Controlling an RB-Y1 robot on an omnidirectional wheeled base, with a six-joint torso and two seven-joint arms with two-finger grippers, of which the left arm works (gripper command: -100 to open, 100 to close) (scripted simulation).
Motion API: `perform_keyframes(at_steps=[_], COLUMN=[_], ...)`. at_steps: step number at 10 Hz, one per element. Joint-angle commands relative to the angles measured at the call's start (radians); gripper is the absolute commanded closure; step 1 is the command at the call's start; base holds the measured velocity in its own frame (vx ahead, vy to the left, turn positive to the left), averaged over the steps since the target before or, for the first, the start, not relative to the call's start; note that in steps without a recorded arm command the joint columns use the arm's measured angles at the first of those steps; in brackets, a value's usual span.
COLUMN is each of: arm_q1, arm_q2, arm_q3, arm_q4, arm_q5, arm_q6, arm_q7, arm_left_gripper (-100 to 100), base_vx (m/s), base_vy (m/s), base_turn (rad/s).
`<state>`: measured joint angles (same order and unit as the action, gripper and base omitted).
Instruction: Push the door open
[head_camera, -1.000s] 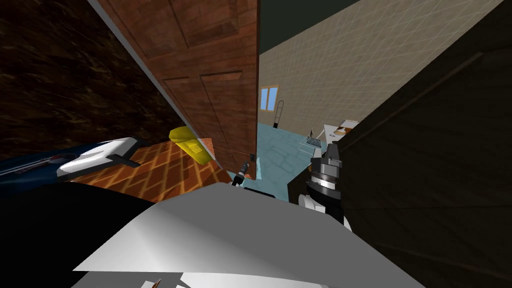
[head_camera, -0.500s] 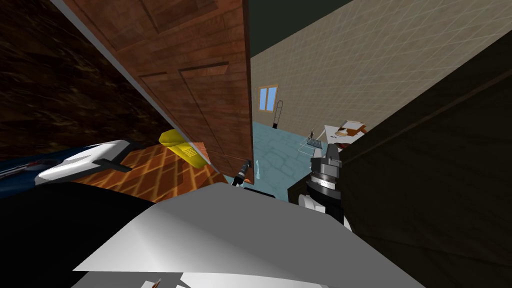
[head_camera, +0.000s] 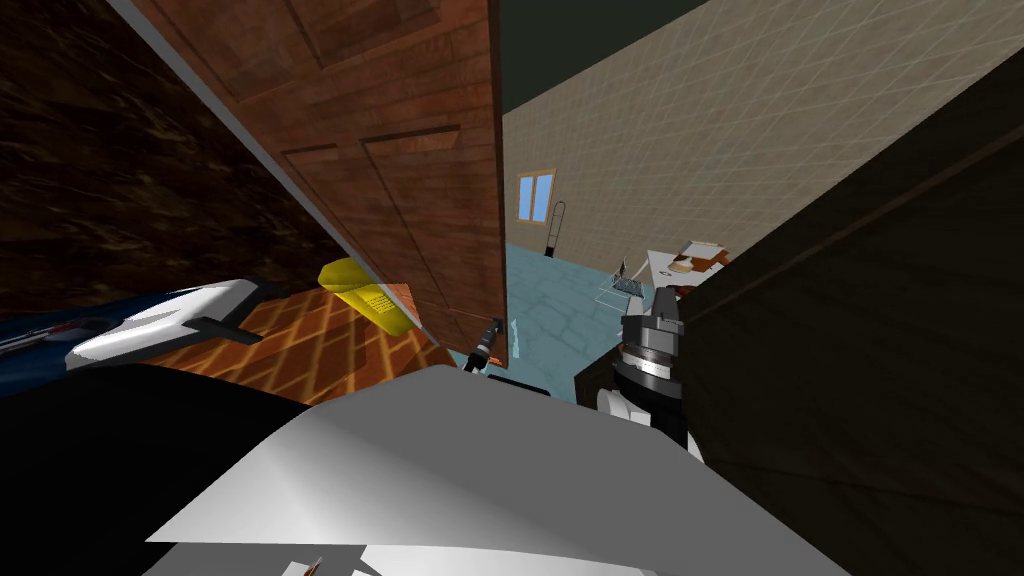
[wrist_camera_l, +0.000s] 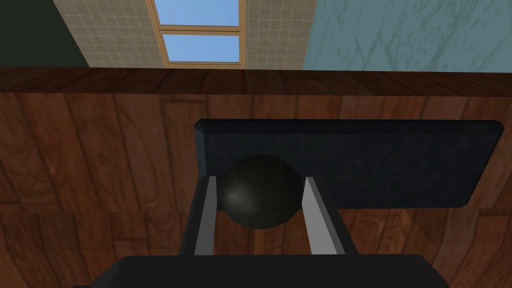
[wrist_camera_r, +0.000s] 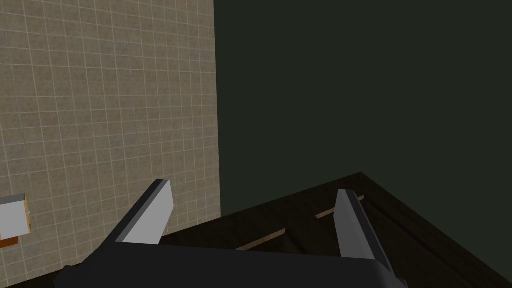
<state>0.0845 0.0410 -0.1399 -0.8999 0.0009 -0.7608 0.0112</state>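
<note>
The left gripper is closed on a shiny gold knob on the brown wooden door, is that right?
Not quite. The knob is black, not gold. The left wrist view shows the left gripper closed on it, on the brown wooden door.

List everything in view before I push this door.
wooden panelled door: one, reddish brown, ajar ahead on my left
round door knob: one, black, on a dark plate on the door
rounded yellow object: one, yellow, on the floor at the door's foot
flat white object: one, white with a dark part, on the orange patterned floor at left
framed window: one, blue panes, in the beige tiled wall beyond the door
white table: one, beyond the door, holding items too small to name
left gripper: one, grey fingers shut on the knob
right gripper: one, grey fingers open, at my right
</note>
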Motion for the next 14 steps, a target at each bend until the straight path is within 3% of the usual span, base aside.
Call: perform_keyframes(at_steps=[1, 6, 8, 9, 10, 12, 14], arm_q1=[-0.001, -0.006, -0.006, -0.009, -0.002, 0.004, 0.013], arm_q2=[0.000, 0.029, 0.029, 0.036, 0.026, 0.013, -0.036], arm_q3=[0.001, 0.044, 0.044, 0.068, 0.051, 0.050, 0.048], arm_q4=[-0.002, 0.003, 0.003, 0.004, -0.004, -0.011, -0.022], arm_q5=[0.001, 0.019, 0.019, 0.030, 0.024, 0.024, 0.025], arm_q6=[-0.003, 0.004, 0.004, 0.006, 0.007, 0.012, 0.021], arm_q7=[0.001, -0.019, -0.019, -0.030, -0.042, -0.054, -0.073], arm_left_gripper=[100, 100, 100, 100, -100, -100, -100], base_vx=[0.000, 0.175, 0.130, 0.168, -0.037, -0.215, -0.256], base_vy=[0.000, -0.039, -0.005, 0.011, -0.020, -0.016, -0.027], base_turn=[0.000, 0.061, 0.018, 0.161, 0.176, 0.069, 0.128])
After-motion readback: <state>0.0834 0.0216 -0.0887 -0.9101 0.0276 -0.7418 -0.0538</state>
